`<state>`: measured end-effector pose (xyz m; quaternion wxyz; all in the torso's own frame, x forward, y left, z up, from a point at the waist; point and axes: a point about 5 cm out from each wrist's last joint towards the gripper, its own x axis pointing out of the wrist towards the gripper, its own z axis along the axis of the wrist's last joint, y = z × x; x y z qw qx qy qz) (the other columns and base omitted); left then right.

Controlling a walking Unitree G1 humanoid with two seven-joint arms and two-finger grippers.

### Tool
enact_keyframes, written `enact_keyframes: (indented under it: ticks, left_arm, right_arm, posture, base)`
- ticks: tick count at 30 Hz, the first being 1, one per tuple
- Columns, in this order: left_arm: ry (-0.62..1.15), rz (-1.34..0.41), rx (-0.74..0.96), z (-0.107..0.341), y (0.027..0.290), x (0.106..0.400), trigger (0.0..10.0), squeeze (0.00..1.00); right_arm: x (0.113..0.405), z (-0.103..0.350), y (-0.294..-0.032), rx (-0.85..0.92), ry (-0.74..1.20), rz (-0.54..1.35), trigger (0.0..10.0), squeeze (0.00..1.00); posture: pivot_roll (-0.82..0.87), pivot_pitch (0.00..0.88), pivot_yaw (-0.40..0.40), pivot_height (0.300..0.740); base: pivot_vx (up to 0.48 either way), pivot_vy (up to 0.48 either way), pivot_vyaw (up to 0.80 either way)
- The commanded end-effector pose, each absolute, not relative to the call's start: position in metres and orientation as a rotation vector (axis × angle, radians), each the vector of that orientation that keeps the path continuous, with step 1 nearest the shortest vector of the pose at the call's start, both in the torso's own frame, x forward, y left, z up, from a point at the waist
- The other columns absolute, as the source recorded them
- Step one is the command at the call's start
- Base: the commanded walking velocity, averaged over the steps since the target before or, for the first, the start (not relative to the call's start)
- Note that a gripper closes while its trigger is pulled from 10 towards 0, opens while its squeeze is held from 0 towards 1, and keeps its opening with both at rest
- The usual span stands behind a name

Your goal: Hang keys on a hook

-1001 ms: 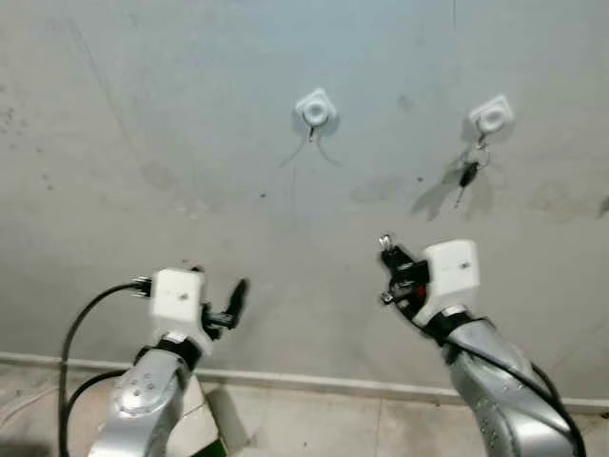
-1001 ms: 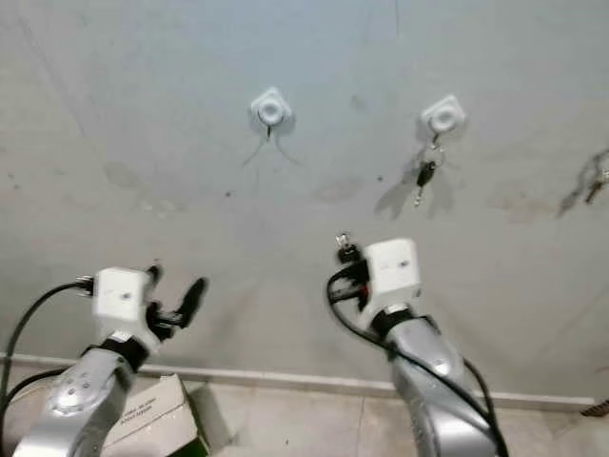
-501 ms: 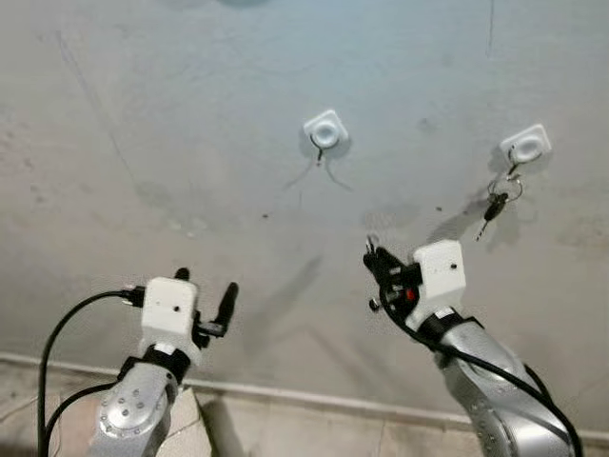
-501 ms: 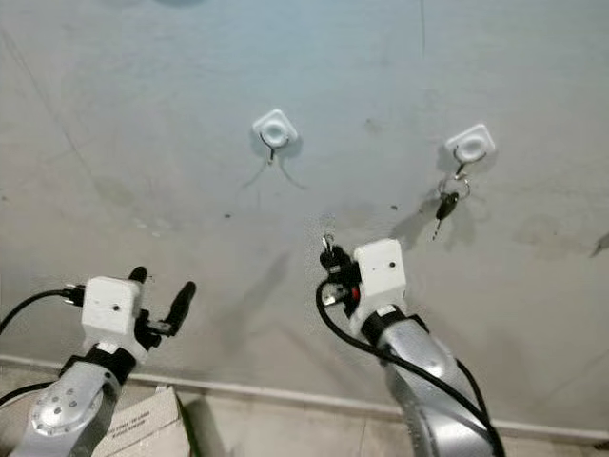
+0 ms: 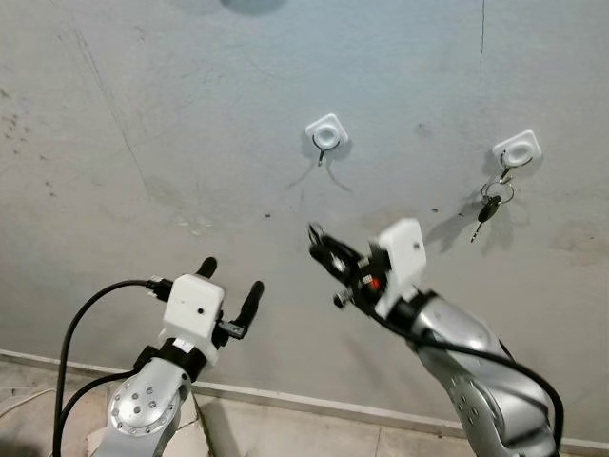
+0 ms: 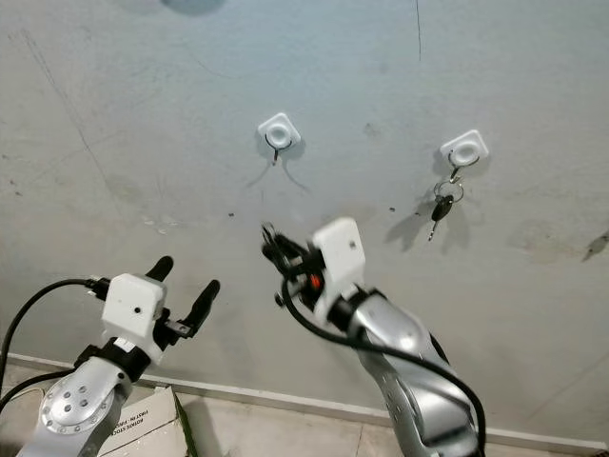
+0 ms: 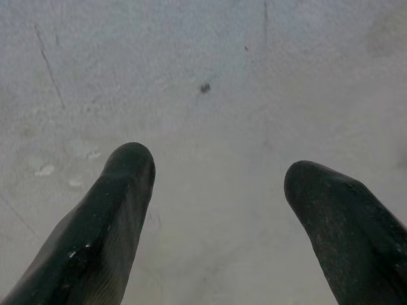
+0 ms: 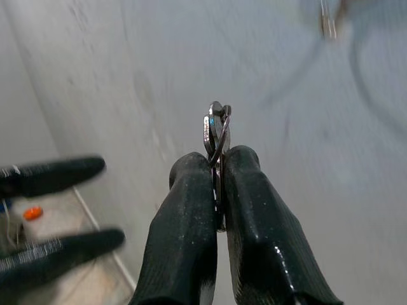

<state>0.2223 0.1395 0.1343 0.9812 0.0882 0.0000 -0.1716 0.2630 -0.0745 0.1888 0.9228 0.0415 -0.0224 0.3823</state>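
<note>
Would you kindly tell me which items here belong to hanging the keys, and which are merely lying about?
Job:
- silver key ring, pinched in right end effector
- empty white wall hook

Lying about:
- keys on other white hook
- cardboard box
- left end effector, open, idle

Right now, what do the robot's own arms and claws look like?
Both arms are rounded silver metal, each ending in a white boxy wrist block. The left claw and right claw each have two long black fingers with rounded tips. A black cable loops from the left wrist block; another runs along the right forearm, and a small red spot shows at the base of the right claw's fingers.
</note>
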Motion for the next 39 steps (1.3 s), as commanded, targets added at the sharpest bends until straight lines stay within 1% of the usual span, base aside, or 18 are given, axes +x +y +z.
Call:
enact_keyframes:
  ticks: [1, 8, 14, 17, 21, 33, 39]
  left_arm:
    - [0.001, -0.348, 0.181, 0.134, 0.140, 0.225, 10.0, 0.00]
    - [0.004, -0.356, 0.165, 0.134, 0.136, 0.224, 10.0, 0.00]
    - [0.016, -0.336, 0.153, 0.132, 0.139, 0.223, 10.0, 0.00]
    - [0.014, -0.339, 0.152, 0.133, 0.138, 0.223, 10.0, 0.00]
    - [-0.055, -0.434, 0.213, 0.140, 0.127, 0.220, 10.0, 0.00]
    - [-0.107, -0.434, 0.180, 0.149, 0.119, 0.227, 10.0, 0.00]
    - [-0.109, -0.431, 0.178, 0.149, 0.119, 0.227, 10.0, 0.00]
  right_arm:
    - [0.269, 0.192, -0.071, 0.102, -0.062, 0.790, 10.0, 0.00]
    - [0.291, 0.207, -0.055, 0.140, -0.123, 0.780, 10.0, 0.00]
    - [0.302, 0.213, -0.054, 0.209, -0.143, 0.750, 10.0, 0.00]
    - [0.304, 0.214, -0.055, 0.216, -0.146, 0.742, 10.0, 0.00]
    - [0.305, 0.213, -0.060, 0.227, -0.147, 0.732, 10.0, 0.00]
    - [0.304, 0.209, -0.066, 0.241, -0.140, 0.735, 10.0, 0.00]
    - [0.307, 0.220, -0.067, 0.269, -0.186, 0.736, 10.0, 0.00]
  posture:
    - [0.12, 0.011, 0.029, 0.740]
    - [0.14, 0.017, 0.026, 0.740]
    - [0.14, 0.025, 0.023, 0.740]
    - [0.14, 0.026, 0.024, 0.740]
    - [0.14, 0.029, 0.027, 0.740]
    - [0.13, 0.031, 0.034, 0.740]
    - [0.13, 0.030, 0.034, 0.740]
  base:
    - [0.000, 0.000, 0.00]
    - [0.000, 0.000, 0.00]
    - [0.000, 0.000, 0.00]
    - [0.000, 0.000, 0.00]
    - [0.000, 0.000, 0.00]
    - [0.000, 0.000, 0.00]
    - [0.000, 0.000, 0.00]
